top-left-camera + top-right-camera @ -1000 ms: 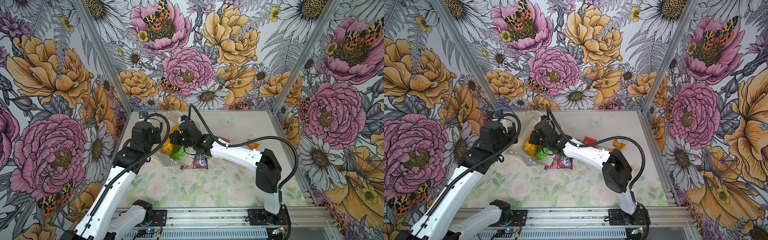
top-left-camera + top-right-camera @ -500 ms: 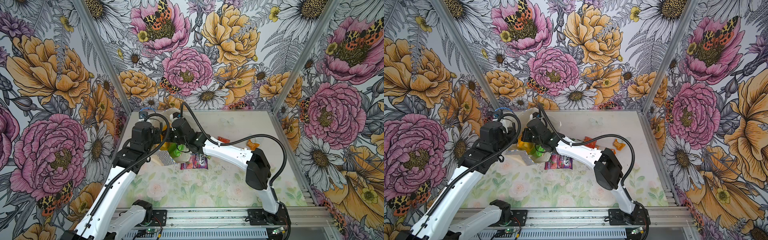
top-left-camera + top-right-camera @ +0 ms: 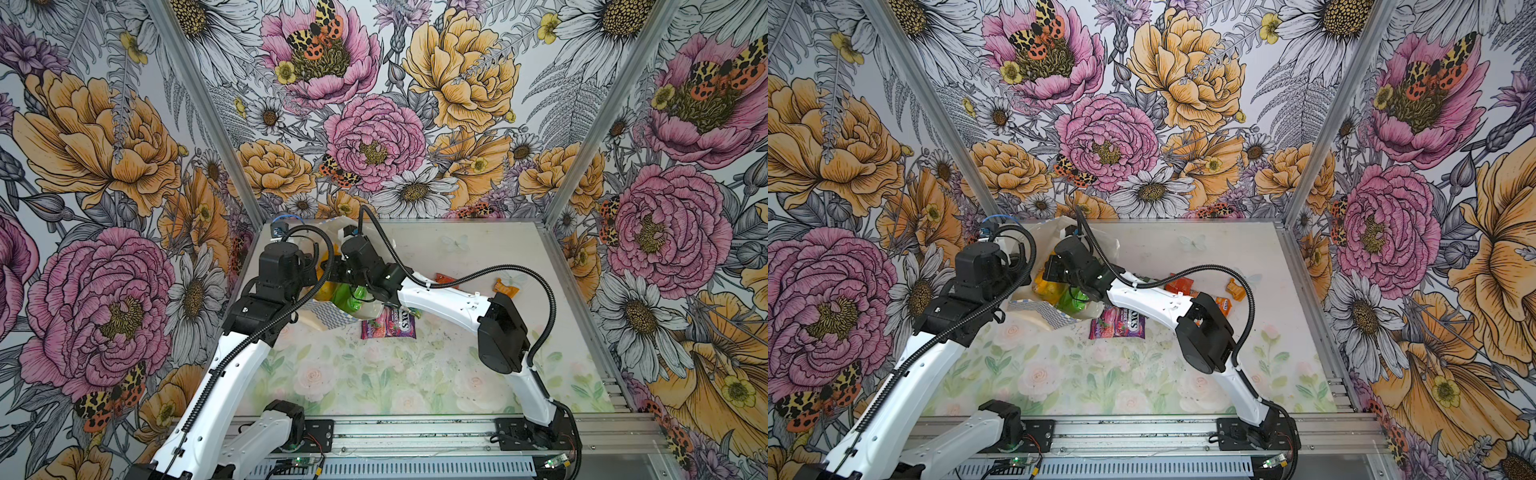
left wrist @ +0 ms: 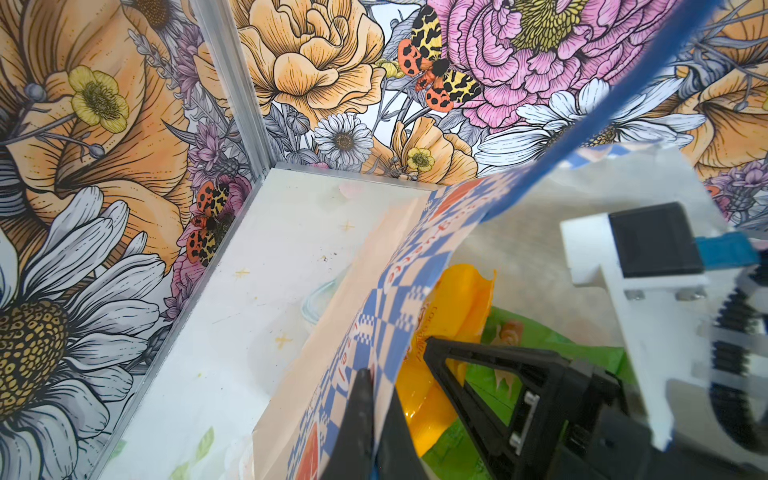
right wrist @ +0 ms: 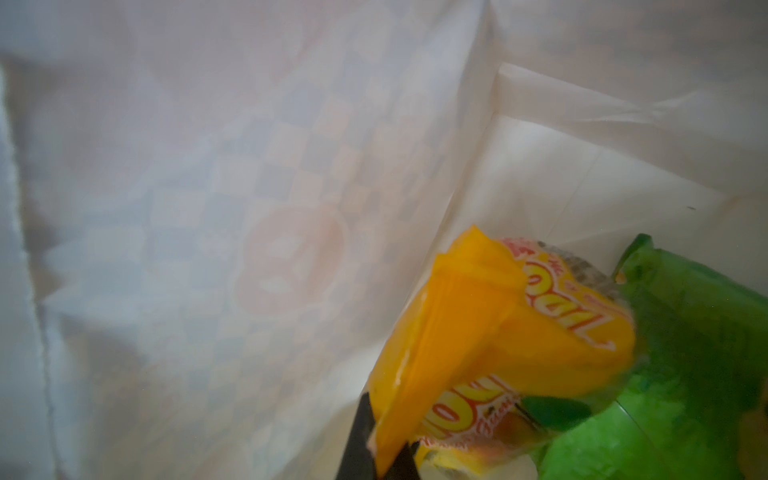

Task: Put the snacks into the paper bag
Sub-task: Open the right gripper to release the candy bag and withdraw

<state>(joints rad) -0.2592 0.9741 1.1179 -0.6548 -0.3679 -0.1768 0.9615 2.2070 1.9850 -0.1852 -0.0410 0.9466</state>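
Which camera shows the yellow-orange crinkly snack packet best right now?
The right wrist view: the yellow-orange crinkly snack packet fills the foreground inside the cream paper bag, its edge pinched by the shut right gripper. The left wrist view shows part of it past the bag's checkered wall. Both top views show only a sliver.

right gripper (image 5: 382, 451): I've run it deeper into the bag (image 3: 328, 318) mouth; paper now stands ahead of the jaws and beside them.
yellow pack (image 5: 498, 332): came along between the jaws, now inside the bag.
right elbow (image 3: 500, 332): drawn in after the jaws.
orange pack (image 3: 1223, 306): uncovered, well behind the jaws.
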